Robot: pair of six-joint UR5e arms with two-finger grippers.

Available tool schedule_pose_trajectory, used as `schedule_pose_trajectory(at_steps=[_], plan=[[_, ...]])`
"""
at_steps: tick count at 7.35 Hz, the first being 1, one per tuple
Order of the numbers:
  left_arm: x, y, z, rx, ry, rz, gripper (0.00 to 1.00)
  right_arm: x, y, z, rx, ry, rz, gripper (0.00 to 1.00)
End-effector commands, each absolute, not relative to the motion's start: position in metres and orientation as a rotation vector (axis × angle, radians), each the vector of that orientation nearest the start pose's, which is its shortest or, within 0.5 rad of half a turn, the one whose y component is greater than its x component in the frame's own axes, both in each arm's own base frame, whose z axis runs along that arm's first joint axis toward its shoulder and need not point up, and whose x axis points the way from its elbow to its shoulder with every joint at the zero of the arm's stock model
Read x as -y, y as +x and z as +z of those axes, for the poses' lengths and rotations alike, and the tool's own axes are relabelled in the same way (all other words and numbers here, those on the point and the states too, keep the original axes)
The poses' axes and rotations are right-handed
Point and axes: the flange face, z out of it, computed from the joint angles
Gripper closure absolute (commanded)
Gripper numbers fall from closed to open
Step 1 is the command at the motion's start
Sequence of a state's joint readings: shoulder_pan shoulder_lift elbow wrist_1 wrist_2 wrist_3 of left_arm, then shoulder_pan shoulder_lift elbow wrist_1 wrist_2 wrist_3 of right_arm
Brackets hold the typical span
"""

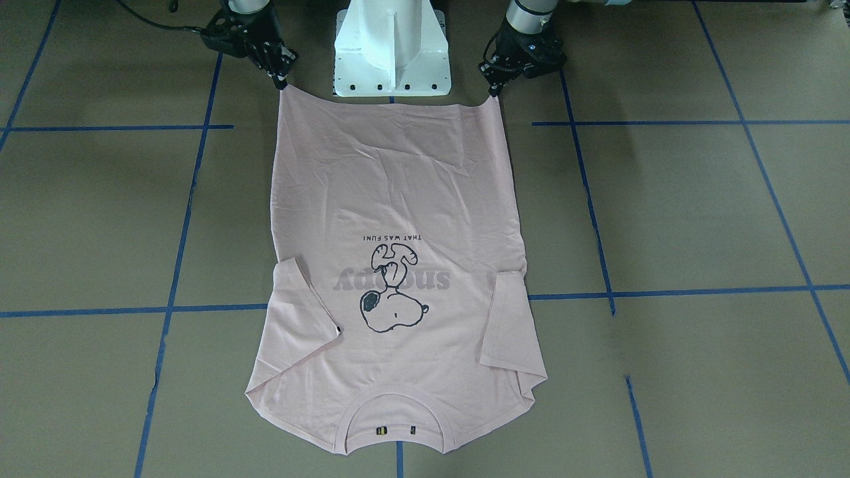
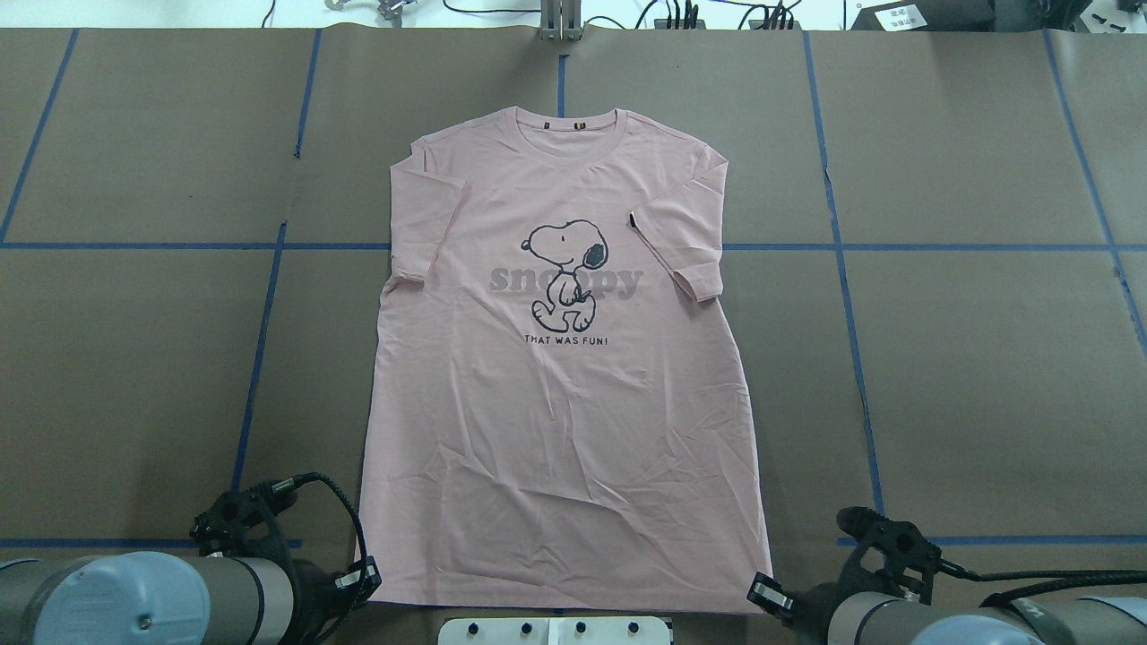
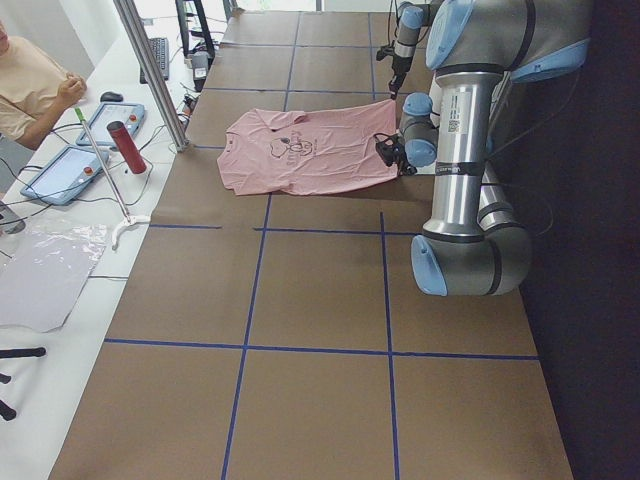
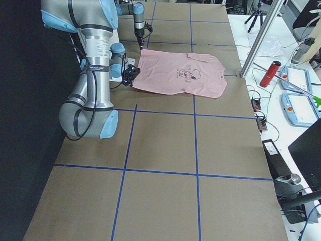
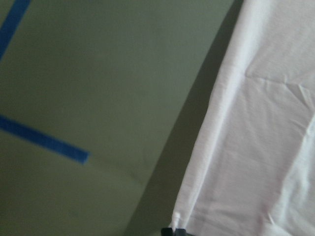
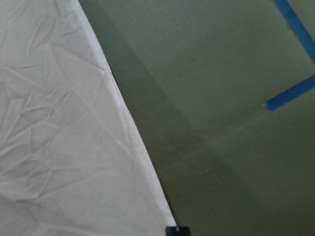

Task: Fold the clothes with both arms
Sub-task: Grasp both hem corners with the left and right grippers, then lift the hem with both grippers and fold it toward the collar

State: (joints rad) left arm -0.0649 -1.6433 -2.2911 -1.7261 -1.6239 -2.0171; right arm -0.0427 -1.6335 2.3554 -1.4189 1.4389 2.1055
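Observation:
The pale pink T-shirt [image 1: 398, 179] lies flat and print-up on the brown table, with its collar [image 2: 566, 134] at the far side and both sleeves folded inward. My left gripper [image 1: 493, 91] is shut on the hem corner on my left, also seen in the overhead view [image 2: 369, 573] and the left wrist view [image 5: 173, 231]. My right gripper [image 1: 281, 83] is shut on the other hem corner, also seen in the overhead view [image 2: 762, 591] and the right wrist view [image 6: 176, 230]. The hem is stretched between them, and a shadow runs under the shirt's edges [image 5: 256, 147] [image 6: 59, 137].
The white pedestal [image 1: 392, 46] stands right behind the hem, between the two grippers. Blue tape lines [image 2: 260, 358] cross the table. Beyond the far edge stand a metal post [image 3: 150, 70], a red bottle [image 3: 127, 147] and tablets [image 3: 65, 172]. An operator [image 3: 30, 80] sits there.

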Motion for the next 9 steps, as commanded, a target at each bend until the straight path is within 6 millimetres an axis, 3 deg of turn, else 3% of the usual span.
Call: schedule_pose_trajectory(at_steps=[1,2,3,4,6,8,9], plan=[[0.162,0.418,0.264,-0.905,-0.234,-0.484,1.00,0.159,-0.390,0.300,0.926,-0.084,0.579,1.00],[0.203,0.422,0.267,-0.912,-0.183,-0.549,1.00,0.184,-0.386,0.292,0.951,-0.055,0.619,1.00],[0.255,0.425,0.244,-0.961,-0.090,-0.552,1.00,0.218,-0.390,0.275,0.990,0.016,0.598,1.00],[0.298,0.430,0.261,-0.919,-0.029,-0.582,1.00,0.261,-0.394,0.268,0.991,0.081,0.601,1.00],[0.385,0.409,0.249,-0.917,0.109,-0.604,1.00,0.345,-0.384,0.282,0.941,0.087,0.603,1.00],[0.440,0.405,0.234,-0.914,0.173,-0.636,1.00,0.404,-0.380,0.285,0.888,0.137,0.601,1.00],[0.453,0.394,0.229,-0.940,0.193,-0.658,1.00,0.431,-0.381,0.273,0.877,0.135,0.613,1.00]])
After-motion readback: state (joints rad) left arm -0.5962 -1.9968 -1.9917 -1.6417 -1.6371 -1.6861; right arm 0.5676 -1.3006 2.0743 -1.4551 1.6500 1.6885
